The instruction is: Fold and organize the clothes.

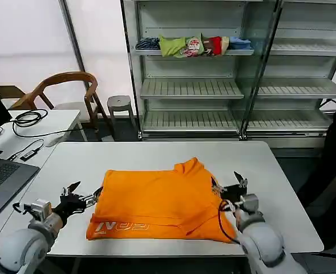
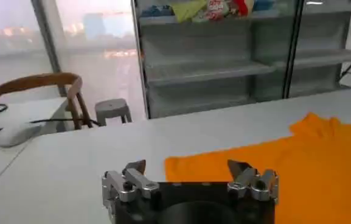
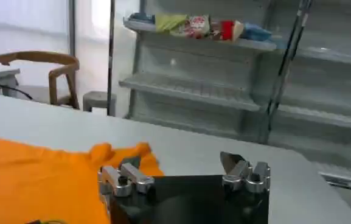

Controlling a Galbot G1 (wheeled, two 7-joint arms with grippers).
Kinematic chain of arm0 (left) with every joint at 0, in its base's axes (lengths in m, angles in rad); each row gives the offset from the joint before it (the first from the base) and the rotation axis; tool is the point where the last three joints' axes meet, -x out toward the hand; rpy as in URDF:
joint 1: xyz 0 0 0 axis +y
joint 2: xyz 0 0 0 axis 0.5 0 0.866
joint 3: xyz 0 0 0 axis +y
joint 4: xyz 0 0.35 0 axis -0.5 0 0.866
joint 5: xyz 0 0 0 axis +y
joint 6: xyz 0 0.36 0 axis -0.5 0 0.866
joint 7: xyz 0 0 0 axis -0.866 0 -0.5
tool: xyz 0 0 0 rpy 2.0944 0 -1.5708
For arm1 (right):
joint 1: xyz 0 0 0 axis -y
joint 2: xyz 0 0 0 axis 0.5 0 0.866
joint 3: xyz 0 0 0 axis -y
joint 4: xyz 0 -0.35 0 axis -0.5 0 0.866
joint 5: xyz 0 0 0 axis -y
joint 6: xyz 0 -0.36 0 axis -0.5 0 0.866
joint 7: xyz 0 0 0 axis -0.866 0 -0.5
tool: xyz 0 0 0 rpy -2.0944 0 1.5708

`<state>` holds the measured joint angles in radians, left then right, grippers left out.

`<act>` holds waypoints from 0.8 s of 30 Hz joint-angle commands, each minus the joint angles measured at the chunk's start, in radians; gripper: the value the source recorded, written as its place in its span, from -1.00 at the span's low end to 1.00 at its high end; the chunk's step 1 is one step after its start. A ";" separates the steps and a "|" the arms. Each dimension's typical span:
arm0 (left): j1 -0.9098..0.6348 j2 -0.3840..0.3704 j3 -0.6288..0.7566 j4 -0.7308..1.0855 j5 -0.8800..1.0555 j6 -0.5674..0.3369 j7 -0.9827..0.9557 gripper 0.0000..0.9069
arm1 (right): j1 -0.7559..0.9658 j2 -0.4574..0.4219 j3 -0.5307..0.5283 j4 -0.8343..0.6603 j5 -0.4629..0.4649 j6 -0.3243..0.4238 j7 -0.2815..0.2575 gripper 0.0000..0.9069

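The bench (image 1: 282, 182) is a pale grey slab running across the head view, its near edge by the robot. Behind it stands a shelf unit (image 1: 190, 88) with slatted racks, and on its top rack lies a row of small folded garments (image 1: 193, 45) in green, red and blue. To the robot's left, beyond the bench, are a wooden chair (image 1: 65, 85), a small grey stool (image 1: 120, 104) and a side desk (image 1: 48, 123) with black cables on it.

The shirt (image 1: 156, 202), bright orange, lies flat on the bench, near the front edge and about midway across. It is partly folded into a rough rectangle, with white lettering along the near left corner and a bunched fold of cloth sticking up at the far right corner. In the left wrist view the shirt (image 2: 297, 164) spreads over the bench beyond the claw; in the right wrist view the shirt (image 3: 35, 176) lies to the side of that claw.

The left claw (image 1: 83, 197) sits low over the bench just beside the shirt's left edge, its fingers (image 2: 134, 172) spread apart and grasping nothing. The right claw (image 1: 229, 185) is at the shirt's right edge, close to the raised fold, its fingers (image 3: 231, 163) likewise released, with bare bench between them.
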<state>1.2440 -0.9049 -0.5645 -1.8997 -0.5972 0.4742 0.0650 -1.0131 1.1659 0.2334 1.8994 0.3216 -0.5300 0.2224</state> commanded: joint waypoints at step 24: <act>-0.447 -0.062 0.310 0.519 0.065 -0.037 0.052 1.00 | 0.491 0.315 -0.101 -0.769 -0.024 0.011 -0.038 1.00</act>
<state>0.8618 -0.9553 -0.2954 -1.4819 -0.5486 0.4414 0.1076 -0.5953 1.3798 0.1379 1.3245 0.3156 -0.5317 0.1956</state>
